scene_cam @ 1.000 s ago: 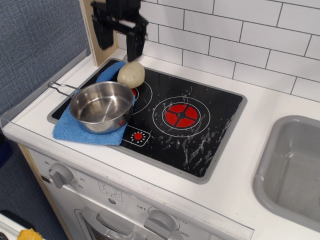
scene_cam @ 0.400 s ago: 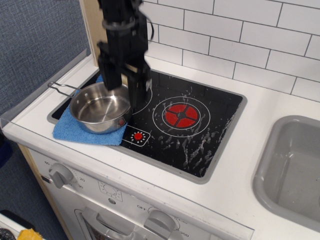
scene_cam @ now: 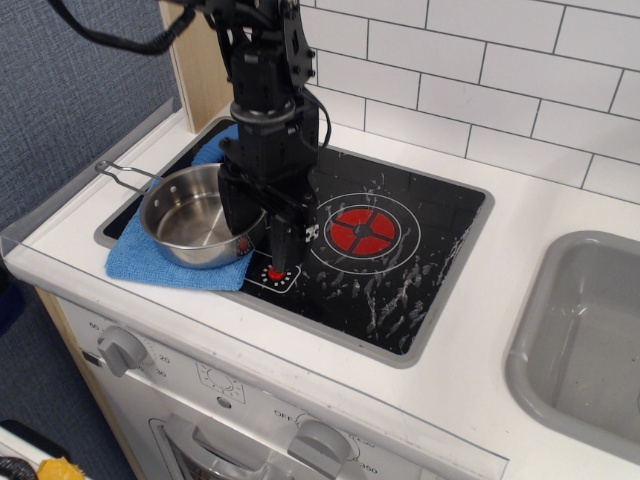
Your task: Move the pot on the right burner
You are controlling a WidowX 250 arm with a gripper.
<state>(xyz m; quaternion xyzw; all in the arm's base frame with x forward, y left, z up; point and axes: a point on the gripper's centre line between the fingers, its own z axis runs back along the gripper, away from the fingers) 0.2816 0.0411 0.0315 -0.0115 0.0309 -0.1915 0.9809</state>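
The shiny steel pot (scene_cam: pixel 188 215) sits on a blue cloth (scene_cam: pixel 150 264) over the left side of the black cooktop, its wire handle (scene_cam: pixel 122 174) pointing left. My black gripper (scene_cam: pixel 260 235) is low at the pot's right rim, open, with one finger (scene_cam: pixel 237 212) inside the pot and the other finger (scene_cam: pixel 284 240) outside it. The right burner (scene_cam: pixel 362 230), a red segmented disc in white rings, lies bare to the right of the gripper. The arm hides the back of the left burner.
A small red-dot indicator square (scene_cam: pixel 277 275) lies just below the gripper. A grey sink (scene_cam: pixel 590 330) is at the far right. A white tiled wall (scene_cam: pixel 480 70) stands behind the cooktop. Oven knobs (scene_cam: pixel 122 348) are on the front panel.
My gripper has come down and forward from above the back of the stove to the pot's right rim. The beige toy seen earlier is now hidden behind the arm. The pot has not moved.
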